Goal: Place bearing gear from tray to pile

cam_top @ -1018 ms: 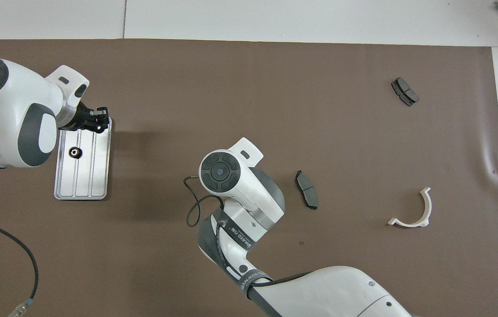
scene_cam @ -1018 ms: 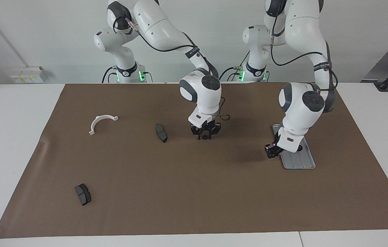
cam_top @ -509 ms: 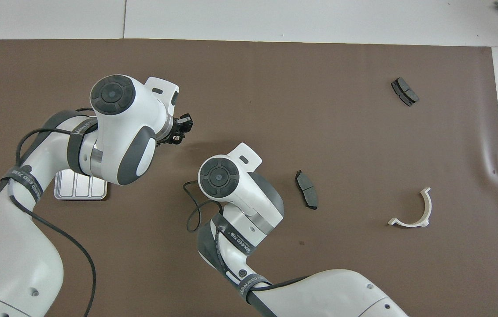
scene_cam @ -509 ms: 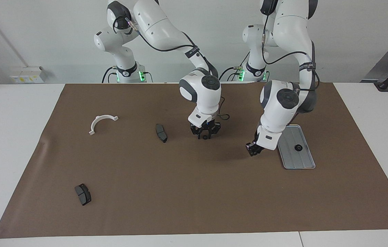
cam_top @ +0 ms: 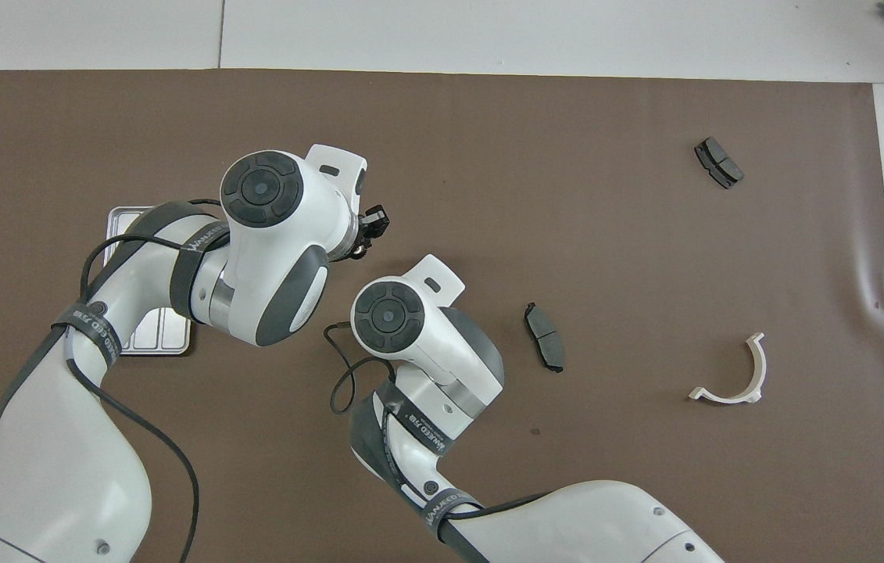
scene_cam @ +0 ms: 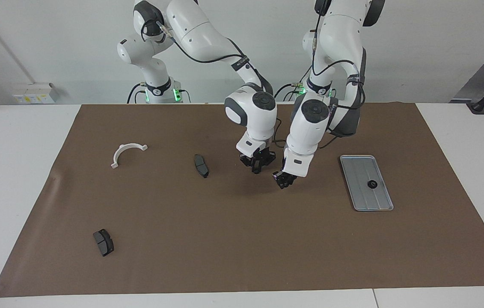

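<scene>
- Left gripper (scene_cam: pixel 284 180) hangs over bare mat (scene_cam: pixel 242 239) mid-table, near right gripper (scene_cam: pixel 258 164), well apart from tray (scene_cam: pixel 355 162). Something small & dark seems pinched betw its fingers, prob a gear, can't confirm.
- Right gripper down at mat nr brake pad (scene_cam: pixel 201 165); open or closed: can't tell.
- Tray at left arm's end holds one black gear (scene_cam: pixel 371 184).
- Pile: white bracket (scene_cam: pixel 127 153), 2nd pad (scene_cam: pixel 103 242), scattered toward right arm's end.
</scene>
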`<state>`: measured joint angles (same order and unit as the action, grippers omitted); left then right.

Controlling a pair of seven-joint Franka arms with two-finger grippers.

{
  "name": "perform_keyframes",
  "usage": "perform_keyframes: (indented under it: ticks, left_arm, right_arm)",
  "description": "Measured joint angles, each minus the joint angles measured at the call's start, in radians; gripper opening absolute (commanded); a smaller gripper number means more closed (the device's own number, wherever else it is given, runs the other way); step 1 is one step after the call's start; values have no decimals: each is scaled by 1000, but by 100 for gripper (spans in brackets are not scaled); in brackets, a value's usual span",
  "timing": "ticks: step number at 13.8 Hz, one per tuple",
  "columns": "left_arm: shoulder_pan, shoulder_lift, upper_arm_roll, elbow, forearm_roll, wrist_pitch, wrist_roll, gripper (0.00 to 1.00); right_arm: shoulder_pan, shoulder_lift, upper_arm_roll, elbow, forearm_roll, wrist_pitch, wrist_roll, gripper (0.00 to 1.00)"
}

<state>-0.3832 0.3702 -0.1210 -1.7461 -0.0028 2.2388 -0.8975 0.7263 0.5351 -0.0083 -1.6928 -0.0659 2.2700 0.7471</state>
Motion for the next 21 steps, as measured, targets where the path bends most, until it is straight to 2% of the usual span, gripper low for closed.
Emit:
perform_keyframes:
  ticks: [3, 6, 10, 13, 16, 17, 18, 19, 20, 21]
  left_arm:
    - [-5, 1, 0, 13, 0, 0, -8, 30]
    - [-5, 1, 1, 15, 0, 0, -9, 30]
    - [-5, 13, 6, 56, -1, -1, -11, 30]
    - [-9, 20, 2, 65, -1, -1, -36, 30]
    - [-52, 29, 1, 65, -1, -3, -58, 45]
    - [-71, 32, 0, 64, -1, -4, -69, 54]
    - [-89, 34, 0, 63, -1, -8, -80, 70]
    - [-104, 35, 0, 63, -1, -13, -88, 80]
    - [-113, 36, 0, 63, -1, -18, -91, 88]
    - [-114, 36, 0, 63, -1, -22, -91, 91]
  right_arm:
    - [-7, -30, -2, 0, 0, -37, 0, 0]
    - [-45, -102, -4, -6, 0, -133, -51, 0]
    - [-172, -220, -5, -61, 0, -216, -223, 0]
    - [-303, -250, -7, -81, -1, -228, -378, 0]
    - [-428, -248, -7, -92, 0, -195, -516, 0]
    - [-466, -246, -7, -97, 2, -176, -563, 0]
    - [-505, -244, -7, -103, 6, -160, -610, 0]
    - [-548, -242, -7, -114, 15, -140, -663, 0]
    - [-592, -238, -7, -128, 31, -117, -716, 0]
    - [-631, -234, -8, -144, 44, -89, -765, 0]
